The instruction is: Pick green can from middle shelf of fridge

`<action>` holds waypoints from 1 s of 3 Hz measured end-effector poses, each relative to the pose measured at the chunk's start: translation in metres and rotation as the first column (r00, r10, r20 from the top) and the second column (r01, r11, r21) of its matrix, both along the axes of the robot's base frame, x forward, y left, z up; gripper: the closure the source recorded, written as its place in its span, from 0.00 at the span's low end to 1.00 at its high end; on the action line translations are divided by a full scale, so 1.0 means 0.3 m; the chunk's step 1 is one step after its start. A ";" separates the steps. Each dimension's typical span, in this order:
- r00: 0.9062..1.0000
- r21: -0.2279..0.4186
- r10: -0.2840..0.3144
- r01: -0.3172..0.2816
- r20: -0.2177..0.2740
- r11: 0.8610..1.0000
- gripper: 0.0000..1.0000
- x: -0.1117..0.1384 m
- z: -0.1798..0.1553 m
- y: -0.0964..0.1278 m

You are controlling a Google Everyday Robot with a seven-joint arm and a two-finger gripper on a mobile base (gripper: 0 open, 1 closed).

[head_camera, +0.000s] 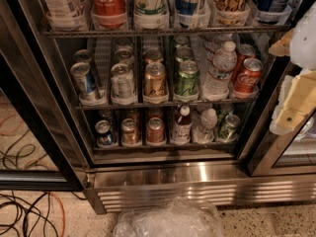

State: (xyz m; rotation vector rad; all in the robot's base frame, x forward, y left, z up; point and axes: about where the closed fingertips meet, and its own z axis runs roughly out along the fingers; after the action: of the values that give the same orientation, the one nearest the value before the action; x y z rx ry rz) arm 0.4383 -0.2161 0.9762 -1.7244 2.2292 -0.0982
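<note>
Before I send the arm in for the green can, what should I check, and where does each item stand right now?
1. Fridge open in front of the racks: ok.
2. Green can upright at the front of its lane on the middle shelf: ok.
3. Room beside it: the gold-tan can and water bottle stand close on either side: not ok, tight.
4. Gripper lined up with the can: not ok, it sits at the right edge of the view, outside the fridge.
5. Crumpled clear plastic on the floor before the fridge base, out of the way: ok.
</note>
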 end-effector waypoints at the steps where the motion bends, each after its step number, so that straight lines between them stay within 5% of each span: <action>1: 1.000 0.002 0.001 -0.001 0.003 1.000 0.00 0.001 0.000 0.002; 3: 1.000 0.132 0.008 -0.011 0.025 0.991 0.00 -0.013 -0.069 0.053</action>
State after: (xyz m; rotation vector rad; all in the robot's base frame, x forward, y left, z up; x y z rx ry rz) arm 0.4344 -0.2003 0.9555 -1.6546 2.1582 0.0297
